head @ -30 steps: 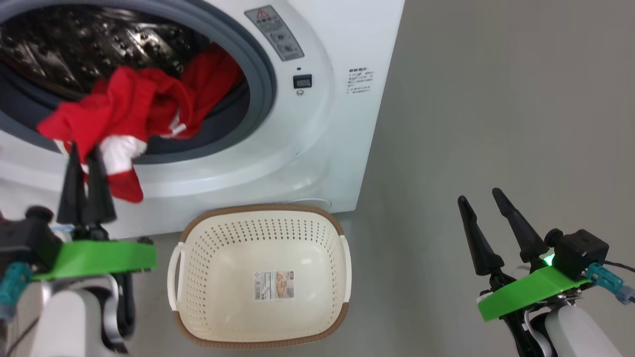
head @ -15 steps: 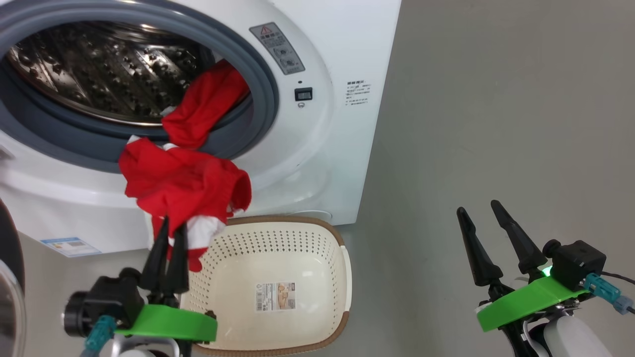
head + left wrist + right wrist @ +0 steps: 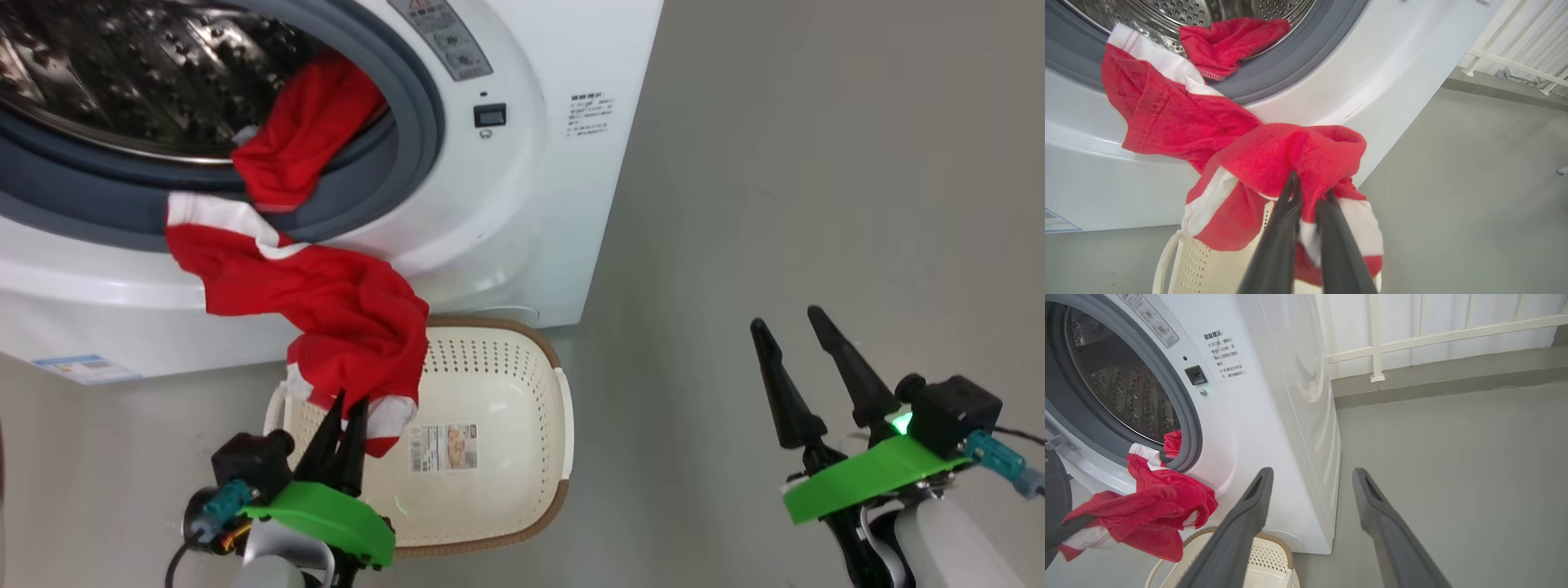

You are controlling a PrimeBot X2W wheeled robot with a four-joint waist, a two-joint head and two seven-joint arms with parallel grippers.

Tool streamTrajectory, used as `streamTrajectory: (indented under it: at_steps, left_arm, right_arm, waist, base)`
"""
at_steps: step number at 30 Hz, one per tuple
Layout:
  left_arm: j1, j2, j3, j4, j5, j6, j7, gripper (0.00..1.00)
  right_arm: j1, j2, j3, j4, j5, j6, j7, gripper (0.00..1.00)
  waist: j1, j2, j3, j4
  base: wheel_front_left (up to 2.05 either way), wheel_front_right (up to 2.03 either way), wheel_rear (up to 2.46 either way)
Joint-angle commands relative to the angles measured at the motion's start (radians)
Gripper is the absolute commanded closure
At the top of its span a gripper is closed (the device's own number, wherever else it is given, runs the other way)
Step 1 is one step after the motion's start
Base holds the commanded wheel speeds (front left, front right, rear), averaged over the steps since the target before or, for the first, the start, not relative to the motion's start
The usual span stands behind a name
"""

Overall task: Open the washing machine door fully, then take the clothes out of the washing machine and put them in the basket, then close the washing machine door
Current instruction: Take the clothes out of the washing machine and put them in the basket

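washing machine (image 3: pixel 506 229): white front-loader, ahead of and above the left pincer, well off to the left of the right pincer; opening uncovered.
floor (image 3: pixel 816 163): plain grey, all round the right pincer.
washing machine door (image 3: pixel 1055 490): dark curved edge at the far left of the right wrist view, probably the door rim; too cropped to be sure.
drum (image 3: pixel 122 73): perforated steel inside a grey rubber ring (image 3: pixel 408 139), up past the left pincer tips.
clothes, held garment (image 3: pixel 343 318): red with white stripes, stretched from the ring's lower lip down to the left pincer; low end hangs over the basket, contact with it unclear.
basket (image 3: pixel 506 384): cream, brown rim, on the floor against the machine front, right under and beyond the left pincer, between the two pincers.
clothes, second garment (image 3: pixel 306 135): red, lying in the opening on the ring, above the left pincer, apart from it.
left pincer (image 3: pixel 349 402): fingers pressed together, clamped on the held garment, over the basket's left side.
right pincer (image 3: pixel 785 317): fingers apart, nothing between them, over bare floor.
paper label (image 3: pixel 445 447): on the basket floor, just right of the left pincer.
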Motion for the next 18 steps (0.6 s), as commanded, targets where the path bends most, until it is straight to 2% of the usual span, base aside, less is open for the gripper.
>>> streamTrajectory:
  at_steps: [1,18]
  left_arm:
    - [-0.036,0.010,0.015,0.021,-0.025,-0.010,-0.008,1.00]
    - [-0.303,0.009,-0.142,0.554,-0.182,-0.017,-0.005,1.00]
  right_arm:
    - [-0.038,-0.009,0.023,-0.029,0.004,0.003,-0.006,0.00]
    - [-0.118,-0.007,0.040,-0.036,0.011,0.003,-0.006,0.00]
  waist:
    - [0.0000,0.0000,0.037,-0.011]
    - [0.0000,0.0000,0.194,-0.064]
  base:
    - [0.00,0.00,0.00]
    - [0.00,0.00,0.00]
